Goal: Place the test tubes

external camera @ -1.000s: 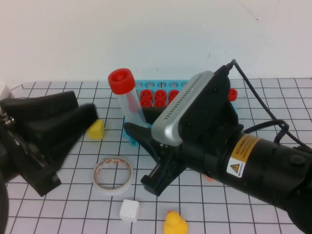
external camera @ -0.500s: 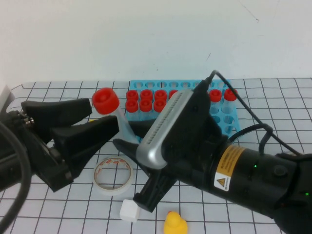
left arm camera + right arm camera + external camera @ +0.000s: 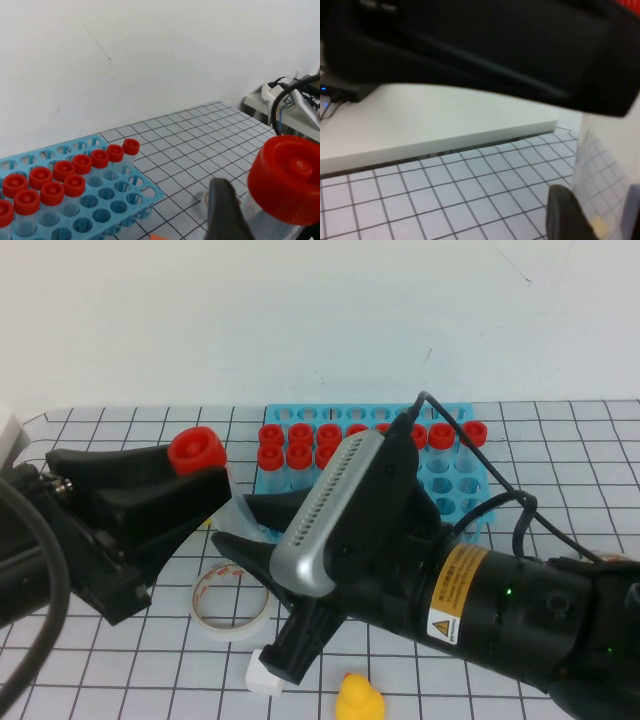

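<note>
Tabletop [image 3: 120, 660]: tube [image 3: 195, 452] between left pincer [image 3: 220, 490], right pincer [image 3: 234, 524]

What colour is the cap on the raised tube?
Red; the cap shows best in left wrist view, its tube between left gripper and right gripper.

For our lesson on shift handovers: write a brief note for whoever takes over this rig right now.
Right gripper: shut on the tube, low on its clear body, held in the air left of the rack's near edge.
Left gripper: beside the same tube just under its red cap; whether it grips cannot be told.
Done: several capped tubes stand in the rack's back rows.
To do: this tube is not racked yet; many holes are free.
</note>
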{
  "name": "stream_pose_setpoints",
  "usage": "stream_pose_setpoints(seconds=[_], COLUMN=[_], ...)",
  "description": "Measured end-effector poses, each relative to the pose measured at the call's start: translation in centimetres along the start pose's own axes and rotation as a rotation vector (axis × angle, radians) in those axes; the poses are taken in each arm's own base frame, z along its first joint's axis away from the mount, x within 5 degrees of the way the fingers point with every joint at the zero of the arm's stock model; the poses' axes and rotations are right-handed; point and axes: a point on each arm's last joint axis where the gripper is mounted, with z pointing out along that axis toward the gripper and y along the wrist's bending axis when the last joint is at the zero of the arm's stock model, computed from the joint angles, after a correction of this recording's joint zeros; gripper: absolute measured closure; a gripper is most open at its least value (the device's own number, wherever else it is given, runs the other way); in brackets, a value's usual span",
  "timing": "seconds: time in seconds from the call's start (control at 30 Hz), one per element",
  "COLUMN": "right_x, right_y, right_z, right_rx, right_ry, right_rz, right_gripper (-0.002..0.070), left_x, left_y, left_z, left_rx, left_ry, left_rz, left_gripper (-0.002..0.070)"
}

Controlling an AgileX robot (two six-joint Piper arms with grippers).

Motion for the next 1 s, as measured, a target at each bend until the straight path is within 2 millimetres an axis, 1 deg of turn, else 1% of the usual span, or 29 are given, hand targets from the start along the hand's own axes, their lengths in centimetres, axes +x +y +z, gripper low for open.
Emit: stream_pose_setpoints(seconds=[0.07, 0.17, 0.47, 0.6, 0.77, 1.0], right_x=[0.04, 0.23, 0.23, 0.22, 0.22, 0.23], right_y=[0.09, 0.2, 0.25, 0.28, 0.29, 0.48], right_z=[0.05, 0.27, 0.32, 0.32, 0.32, 0.31], right_rx=[-0.009, -0.018, -0.024, -0.027, -0.028, -0.049], right_ry=[-0.001, -0.005, -0.01, -0.012, -0.012, -0.009], right_rz=[0.014, 0.035, 0.049, 0.067, 0.078, 0.087], right_gripper=[0.0444, 0.0444, 0.0444, 0.0444, 0.0444, 0.0444], left_x=[0.0, 0.0, 0.0, 0.0, 0.02, 0.02], left_y=[0.02, 0.03, -0.01, -0.02, -0.18, -0.19], left_z=[0.0, 0.0, 0.0, 0.0, 0.0, 0.0], left_rx=[-0.002, -0.004, 0.001, 0.003, 0.019, 0.021], left_ry=[0.0, 0.0, 0.0, 0.0, 0.002, 0.002], left_rz=[0.0, 0.0, 0.0, 0.007, 0.028, 0.036], left_gripper=[0.0336, 0.0363, 0.0366, 0.035, 0.0308, 0.0296])
